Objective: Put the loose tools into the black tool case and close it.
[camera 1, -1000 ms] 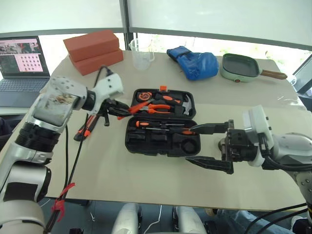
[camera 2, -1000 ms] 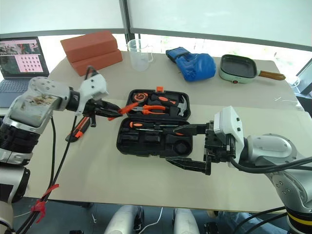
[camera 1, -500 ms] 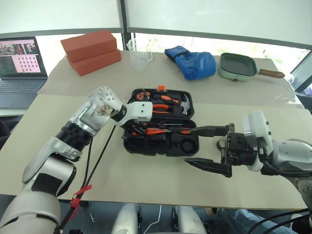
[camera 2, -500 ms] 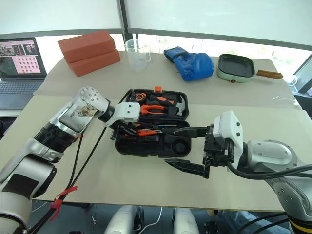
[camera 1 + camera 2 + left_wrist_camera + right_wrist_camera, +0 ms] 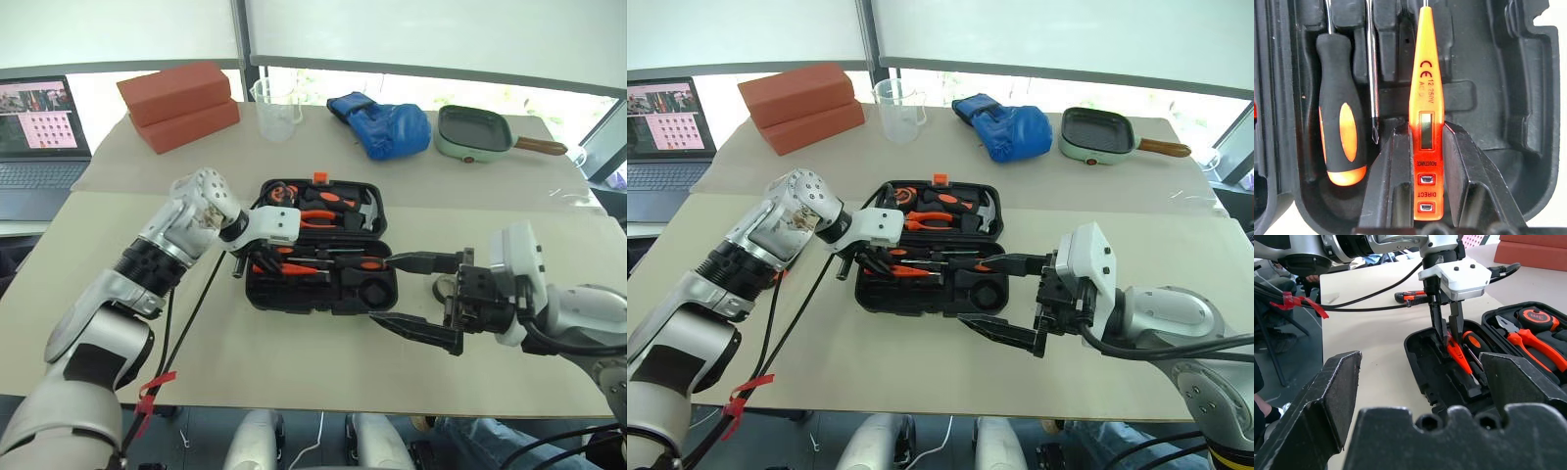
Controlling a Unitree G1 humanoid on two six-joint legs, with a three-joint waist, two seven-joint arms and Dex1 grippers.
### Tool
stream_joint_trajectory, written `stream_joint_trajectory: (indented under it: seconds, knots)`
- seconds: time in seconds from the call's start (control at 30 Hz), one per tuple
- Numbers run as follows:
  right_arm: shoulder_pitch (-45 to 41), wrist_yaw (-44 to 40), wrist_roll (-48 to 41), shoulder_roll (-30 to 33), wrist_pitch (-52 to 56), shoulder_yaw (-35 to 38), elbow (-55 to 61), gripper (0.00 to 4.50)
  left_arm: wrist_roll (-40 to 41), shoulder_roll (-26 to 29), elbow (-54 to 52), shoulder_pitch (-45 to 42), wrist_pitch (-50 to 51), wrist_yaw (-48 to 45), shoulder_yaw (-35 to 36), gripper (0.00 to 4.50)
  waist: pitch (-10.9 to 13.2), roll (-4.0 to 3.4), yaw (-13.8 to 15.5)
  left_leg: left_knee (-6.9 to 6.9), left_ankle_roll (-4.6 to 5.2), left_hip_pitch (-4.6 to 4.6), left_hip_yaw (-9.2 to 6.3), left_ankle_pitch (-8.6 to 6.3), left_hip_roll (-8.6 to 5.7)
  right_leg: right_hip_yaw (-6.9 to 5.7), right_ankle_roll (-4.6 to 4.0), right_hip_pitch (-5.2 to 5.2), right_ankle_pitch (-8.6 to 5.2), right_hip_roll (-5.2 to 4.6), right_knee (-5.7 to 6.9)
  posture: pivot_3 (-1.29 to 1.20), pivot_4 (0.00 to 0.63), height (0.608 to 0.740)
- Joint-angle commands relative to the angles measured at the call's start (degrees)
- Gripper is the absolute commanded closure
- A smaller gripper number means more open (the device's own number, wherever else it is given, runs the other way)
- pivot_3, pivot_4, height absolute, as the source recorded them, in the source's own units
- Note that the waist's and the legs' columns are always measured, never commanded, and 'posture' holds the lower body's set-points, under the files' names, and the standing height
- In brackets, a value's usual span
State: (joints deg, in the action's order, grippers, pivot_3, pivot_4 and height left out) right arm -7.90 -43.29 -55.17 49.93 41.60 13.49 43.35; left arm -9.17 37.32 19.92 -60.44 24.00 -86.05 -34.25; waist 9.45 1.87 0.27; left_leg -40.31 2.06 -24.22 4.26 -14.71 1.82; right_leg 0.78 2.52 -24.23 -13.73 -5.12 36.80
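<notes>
Beige tabletop [image 5: 294, 362] held the open black tool case [image 5: 323, 294]; the left gripper [image 5: 1419, 147] pinched the orange tester screwdriver [image 5: 1425, 98], best lowered level into its slot before release, while the right gripper [image 5: 416, 299] gaped empty.

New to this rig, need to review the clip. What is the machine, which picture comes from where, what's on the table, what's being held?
It is a two-armed humanoid robot; each arm ends in a gripper with two black fingers. The two wide pictures come from a stereo camera on its head, looking down over a table. The two close pictures come from cameras on its wrists, looking along each gripper's fingers.

On the table lies an open black tool case with pliers, a hammer and a screwdriver in its slots. Behind it are two red bricks, a clear beaker, a blue glove and a green frying pan. A laptop sits to the robot's left.

The left gripper holds a slim orange tester screwdriver over the case's lower half. The right gripper is open and holds nothing, beside the case.
</notes>
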Motion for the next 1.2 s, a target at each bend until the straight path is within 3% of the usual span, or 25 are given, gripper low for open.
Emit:
stream_joint_trajectory:
  seconds: [0.03,0.17,0.23,0.27,0.3,0.43,0.47,0.5,0.7,0.9,1.03,1.1,1.2]
  knots:
    - [-1.2,0.7,0.2,-0.7,-1.9,0.7,0.6,0.00,-1.9,-1.1,1.8,-0.6,0.7,-0.4,-0.8,4.12,0.0,-0.01,0.1,0.00,0.00,0.00,0.00,0.00,0.00,0.00,0.00,0.01,0.00,-0.01,0.00,0.00,0.150,0.738]
    - [-1.6,0.9,0.5,-0.9,-1.9,0.3,0.5,0.00,-2.8,-1.7,2.9,-0.7,0.3,-0.2,-0.3,4.12,0.0,-0.01,0.3,-0.02,0.00,0.00,-0.01,0.00,-0.01,0.00,0.01,0.02,0.00,-0.01,0.00,0.00,0.150,0.738]
    - [-1.9,1.0,0.5,-1.0,-1.8,0.2,0.4,0.00,-2.5,-2.0,3.0,-0.8,0.7,-0.6,0.4,3.11,0.0,-0.01,0.3,-0.02,0.00,0.01,-0.01,0.00,-0.01,0.00,0.01,0.03,0.00,-0.02,0.02,0.00,0.150,0.738]
    - [-1.9,1.0,0.5,-1.1,-1.8,0.2,0.4,0.00,-2.0,-2.0,2.4,-0.8,1.7,-1.3,0.8,3.00,0.0,-0.01,0.3,-0.03,0.00,0.02,-0.01,0.00,-0.01,0.00,0.00,0.03,0.00,-0.02,0.03,0.00,0.150,0.738]
    - [-1.9,1.0,0.5,-1.1,-1.8,0.2,0.3,0.00,-1.4,-1.9,1.8,-0.8,2.6,-2.0,1.2,2.49,0.0,-0.01,0.3,-0.04,0.00,0.00,-0.02,0.00,0.00,0.00,0.00,0.01,0.00,-0.01,0.04,0.00,0.150,0.738]
    - [-1.5,0.9,0.4,-1.0,-1.7,0.2,0.2,0.00,2.3,-1.2,-1.9,-1.4,9.6,-5.4,4.0,1.26,0.0,-0.01,0.2,-0.03,0.01,-0.03,-0.02,0.00,0.00,0.00,0.00,-0.03,0.00,-0.01,0.04,0.00,0.150,0.738]
    - [-1.4,0.9,0.3,-1.0,-1.6,0.3,0.2,0.00,3.6,-0.7,-2.9,-1.7,11.5,-5.9,4.7,0.74,0.0,-0.01,0.2,-0.04,0.01,-0.06,-0.03,0.00,0.00,-0.01,0.00,-0.04,0.00,0.00,0.04,0.00,0.150,0.738]
    - [-1.3,0.9,0.3,-1.0,-1.6,0.3,0.2,0.00,4.9,0.0,-4.0,-1.9,12.9,-6.3,5.1,0.55,0.0,0.00,0.2,-0.05,0.01,-0.07,-0.04,0.00,0.00,-0.01,0.00,-0.05,0.00,-0.01,0.05,0.00,0.150,0.738]
    - [-1.6,0.4,0.1,-0.7,-1.4,0.1,-0.5,0.00,10.2,3.9,-5.6,1.0,11.0,-5.0,11.0,0.55,0.0,-0.01,0.2,-0.06,0.01,-0.06,-0.08,0.00,0.01,-0.01,0.00,-0.05,0.00,0.00,0.07,0.00,0.150,0.738]
    - [-2.3,0.1,-0.1,-0.3,-1.1,0.3,-1.0,0.00,12.5,3.7,-2.0,4.7,6.1,-0.1,16.9,2.31,0.0,-0.01,0.3,-0.09,0.01,-0.06,-0.08,0.00,0.00,-0.02,0.01,-0.02,0.00,-0.02,0.07,0.00,0.150,0.738]
    - [-3.3,-0.2,0.0,-0.3,-1.0,-0.1,-2.0,0.00,13.8,3.6,-1.0,7.8,2.6,1.7,19.0,3.96,0.0,-0.01,0.4,-0.10,0.01,-0.06,-0.08,0.00,-0.02,-0.04,0.02,-0.01,0.01,-0.04,0.06,0.00,0.150,0.738]
    - [-3.9,-0.6,-0.1,-0.2,-0.8,-0.3,-2.6,0.00,14.5,3.5,-0.8,9.4,1.1,2.1,19.8,4.37,0.0,-0.01,0.4,-0.10,0.01,-0.06,-0.08,0.00,-0.01,-0.04,0.01,-0.01,0.01,-0.05,0.06,0.00,0.150,0.738]
    - [-4.3,-0.9,-0.7,0.0,-0.6,-0.2,-2.8,0.00,14.8,3.3,-2.5,11.7,-1.0,2.7,19.7,4.37,0.0,-0.01,0.4,-0.10,0.01,-0.06,-0.08,0.00,0.00,-0.04,0.01,-0.02,0.01,-0.03,0.08,0.00,0.150,0.738]
